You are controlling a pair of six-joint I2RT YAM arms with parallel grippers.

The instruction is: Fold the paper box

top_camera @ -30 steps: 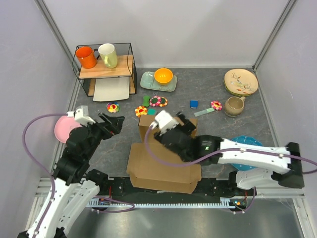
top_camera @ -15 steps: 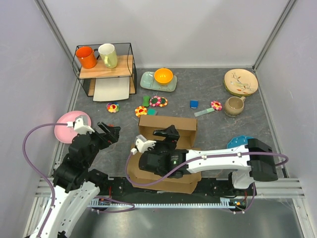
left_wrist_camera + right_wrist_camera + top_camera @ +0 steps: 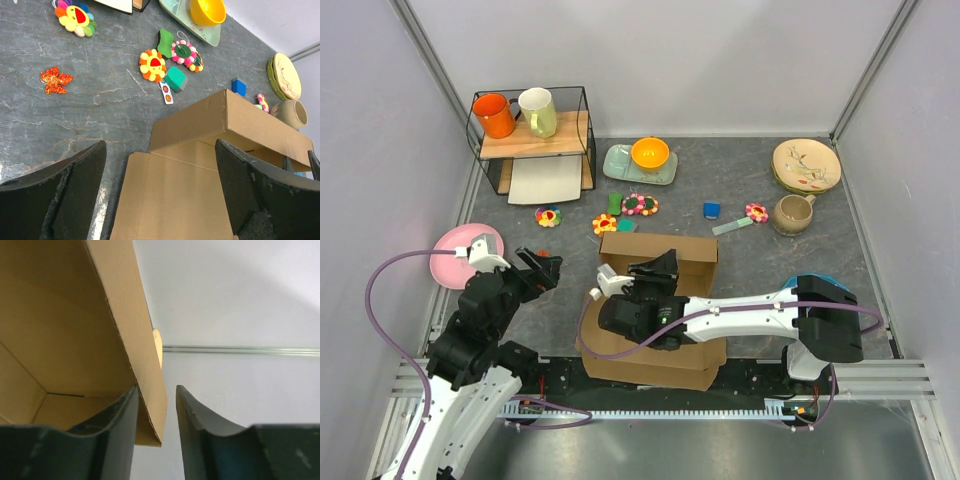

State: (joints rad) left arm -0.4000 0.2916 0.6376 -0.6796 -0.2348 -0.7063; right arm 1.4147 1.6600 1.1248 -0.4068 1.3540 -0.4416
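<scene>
As the grey table [image 3: 840, 240] takes most of the top view, the paper box [image 3: 645, 365] lies in its lower centre, just in front of my two bases. I judge the folding to be only partly done. The long back wall [image 3: 660, 248] of the box already stands upright, but the wide near panel [image 3: 170, 200] lies flat on the table, so the other walls and the closing of the lid are left to do. My right gripper [image 3: 156, 390] reaches across the box from the right side of the top view. It is at a raised cardboard panel, near the middle of the back wall. In the right wrist view, one finger [image 3: 117, 425] is on the inner side of this panel and looks to touch it. The other one is on the outer side, with a thin strip of background between it and the cardboard edge, so I think the jaws are half closed and not clamped yet. My left gripper [image 3: 160, 150] hangs over the table to the left of the box with the fingers spread wide, and it holds nothing.
</scene>
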